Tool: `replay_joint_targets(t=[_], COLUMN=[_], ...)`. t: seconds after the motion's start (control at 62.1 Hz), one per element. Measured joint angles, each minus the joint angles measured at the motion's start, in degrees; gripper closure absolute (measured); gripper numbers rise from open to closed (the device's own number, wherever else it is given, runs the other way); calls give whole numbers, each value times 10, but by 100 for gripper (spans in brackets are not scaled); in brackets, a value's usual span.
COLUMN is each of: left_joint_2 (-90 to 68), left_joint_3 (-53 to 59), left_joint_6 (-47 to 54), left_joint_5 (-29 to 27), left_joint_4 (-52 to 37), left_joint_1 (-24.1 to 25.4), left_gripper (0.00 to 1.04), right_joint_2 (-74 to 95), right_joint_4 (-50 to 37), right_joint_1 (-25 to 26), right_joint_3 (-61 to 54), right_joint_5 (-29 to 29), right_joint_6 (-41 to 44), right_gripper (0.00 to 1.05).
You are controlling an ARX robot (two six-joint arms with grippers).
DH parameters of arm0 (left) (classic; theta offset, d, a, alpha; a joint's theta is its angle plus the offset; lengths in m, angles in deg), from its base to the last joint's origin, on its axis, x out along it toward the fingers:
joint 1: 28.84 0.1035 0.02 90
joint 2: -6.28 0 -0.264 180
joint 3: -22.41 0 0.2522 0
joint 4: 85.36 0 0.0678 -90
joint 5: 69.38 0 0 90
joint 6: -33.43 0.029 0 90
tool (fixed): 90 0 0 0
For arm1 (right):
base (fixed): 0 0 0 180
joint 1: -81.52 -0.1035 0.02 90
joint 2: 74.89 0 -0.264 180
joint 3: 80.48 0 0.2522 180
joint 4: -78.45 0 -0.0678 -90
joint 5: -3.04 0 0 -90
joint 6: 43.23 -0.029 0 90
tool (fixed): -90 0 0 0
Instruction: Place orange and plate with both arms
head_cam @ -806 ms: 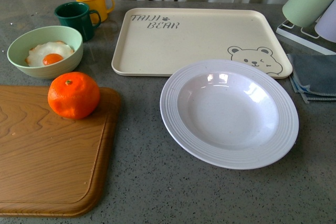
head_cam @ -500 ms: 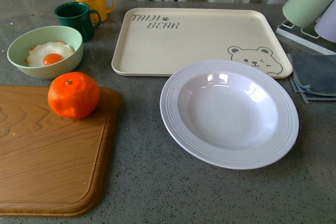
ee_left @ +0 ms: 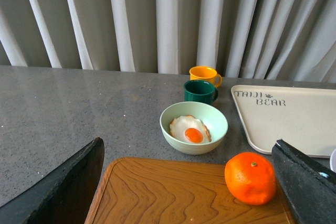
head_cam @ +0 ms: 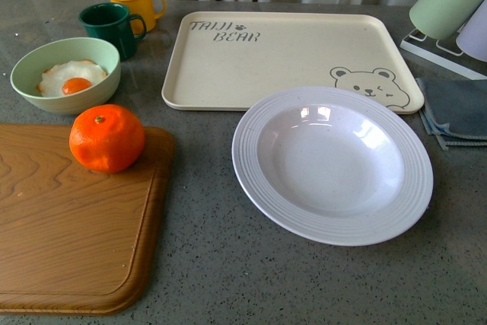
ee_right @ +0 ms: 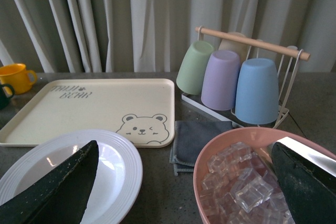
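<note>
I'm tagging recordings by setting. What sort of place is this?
Likely a kitchen counter, perhaps staged: a wooden cutting board, a rack of upturned cups and a bowl holding a fried egg sit on a grey speckled worktop.

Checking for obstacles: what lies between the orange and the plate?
Front view: the orange sits on the wooden cutting board, whose corner ends short of the plate; beyond that, only bare grey countertop.

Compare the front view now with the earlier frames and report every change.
Nothing visibly changed. The orange sits on the board and the plate on the table, exactly as before; no arm shows in the front view.
</note>
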Motion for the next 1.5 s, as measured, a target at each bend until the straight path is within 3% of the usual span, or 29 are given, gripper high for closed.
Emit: replay_joint_targets(t=[0.032, 0.048, 0.097, 0.193, 0.306, 0.467, 0.838, 1.499], left_joint_2=[-14, -39, -139, -282, -440, -652, -859, -987], left_joint_3=[-9, -25, -51, -67, -78, -119, -190, -242], left_joint_6=[-20, -46, -109, -177, -189, -163, -115, -69], left_joint_5=[48, 103, 166, 123, 74, 66, 73, 73], left_joint_4=[27, 61, 46, -76, -222, -370, -422, -444], left_joint_1=[13, 24, 12, -54, -107, -124, -134, -153], left_gripper=[9, 9, 9, 9, 9, 9, 9, 9], right_joint_2=[0, 0, 0, 0, 0, 0, 0, 0], right_joint_4=[0, 0, 0, 0, 0, 0, 0, 0], right_joint_1=[0, 0, 0, 0, 0, 0, 0, 0], right_joint_3=[0, 0, 0, 0, 0, 0, 0, 0], right_joint_5=[0, -1, 1, 0, 0, 1, 1, 1], right_joint_6=[0, 0, 0, 0, 0, 0, 0, 0], right_gripper=[9, 9, 9, 9, 9, 9, 9, 9])
